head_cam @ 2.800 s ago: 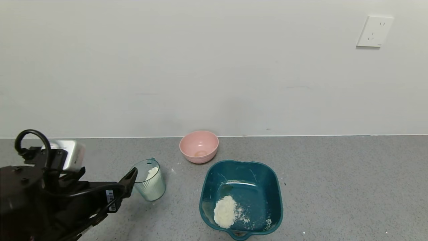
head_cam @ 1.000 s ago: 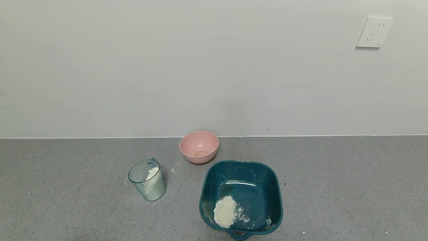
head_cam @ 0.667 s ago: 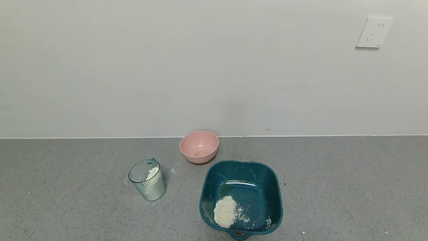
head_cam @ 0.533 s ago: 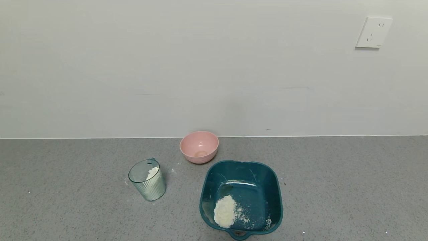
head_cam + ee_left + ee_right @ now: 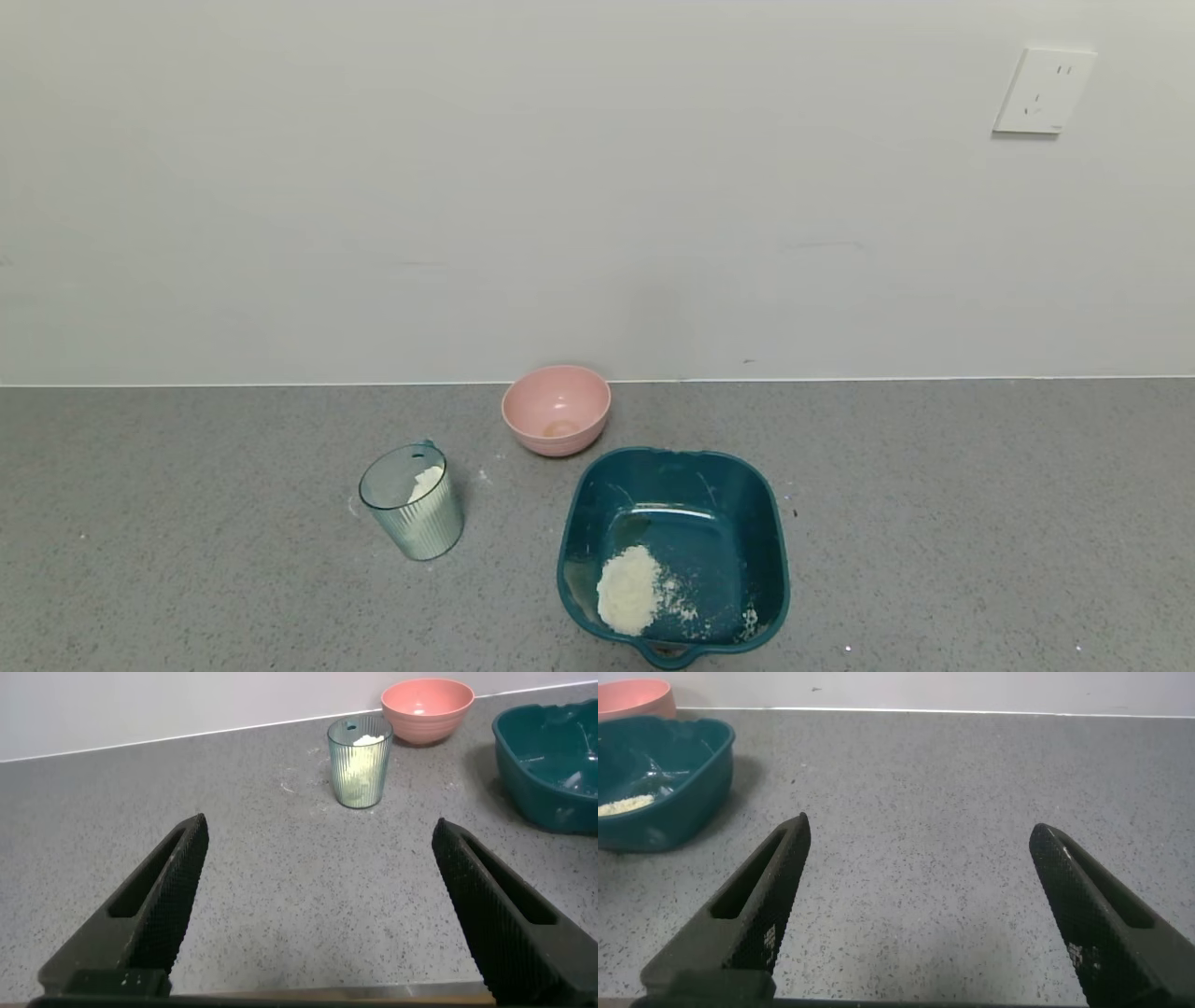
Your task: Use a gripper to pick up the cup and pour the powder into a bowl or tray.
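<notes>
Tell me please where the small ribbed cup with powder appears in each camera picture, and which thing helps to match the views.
Head view: the cup stands on the grey counter, left of the teal tub, in front of the pink bowl.
Left wrist view: the cup is beyond the open left gripper, beside the pink bowl.
Right wrist view: the cup is not in it.
Shared landmark: the teal tub, seen in all three.
</notes>
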Motion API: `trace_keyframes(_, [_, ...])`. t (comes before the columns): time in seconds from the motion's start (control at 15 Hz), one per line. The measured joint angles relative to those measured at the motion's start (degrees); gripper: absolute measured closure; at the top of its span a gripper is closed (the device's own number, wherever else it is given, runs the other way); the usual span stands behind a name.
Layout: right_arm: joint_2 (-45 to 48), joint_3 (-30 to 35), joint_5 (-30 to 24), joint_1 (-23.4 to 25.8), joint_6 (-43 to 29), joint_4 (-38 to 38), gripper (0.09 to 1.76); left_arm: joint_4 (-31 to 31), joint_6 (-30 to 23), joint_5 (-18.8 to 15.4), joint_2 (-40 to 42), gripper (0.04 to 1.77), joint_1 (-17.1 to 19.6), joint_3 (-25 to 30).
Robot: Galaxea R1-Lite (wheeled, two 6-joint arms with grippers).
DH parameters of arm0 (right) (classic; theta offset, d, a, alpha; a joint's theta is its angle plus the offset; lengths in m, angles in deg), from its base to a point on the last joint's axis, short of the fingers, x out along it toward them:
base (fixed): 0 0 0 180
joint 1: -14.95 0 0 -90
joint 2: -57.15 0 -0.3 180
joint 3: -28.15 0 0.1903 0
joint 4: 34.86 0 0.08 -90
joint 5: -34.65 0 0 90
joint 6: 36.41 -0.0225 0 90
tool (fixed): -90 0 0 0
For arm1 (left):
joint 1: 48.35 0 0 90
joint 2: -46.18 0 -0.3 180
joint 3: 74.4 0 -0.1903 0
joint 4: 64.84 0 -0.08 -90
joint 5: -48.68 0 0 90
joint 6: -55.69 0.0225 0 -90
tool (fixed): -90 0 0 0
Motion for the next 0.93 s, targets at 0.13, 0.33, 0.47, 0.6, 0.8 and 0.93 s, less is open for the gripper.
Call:
trace_keyframes(0.13, [0.00,0.00,-0.02,0.00,0.00,0.02,0.14,-2.60,0.35,-0.32,0.13,0.09,0.00,2.67])
trace_keyframes(0.33, [0.00,0.00,-0.02,0.00,0.00,0.02,0.14,-11.93,1.12,-0.69,0.22,0.09,0.00,9.01])
trace_keyframes(0.47, [0.00,0.00,0.00,0.00,0.02,0.02,0.14,-13.90,1.05,-0.65,0.24,0.09,0.00,10.89])
trace_keyframes(0.6, [0.00,0.00,-0.02,0.00,0.02,0.02,0.14,-14.88,1.16,-2.66,0.27,0.09,0.00,12.51])
trace_keyframes(0.8, [0.00,0.00,0.00,0.00,0.02,0.02,0.14,-14.53,-1.16,-2.88,0.27,0.09,0.00,13.14])
trace_keyframes(0.93, [0.00,0.00,0.00,0.00,0.02,0.02,0.14,-14.59,-3.86,-1.99,0.27,0.09,-0.02,13.25])
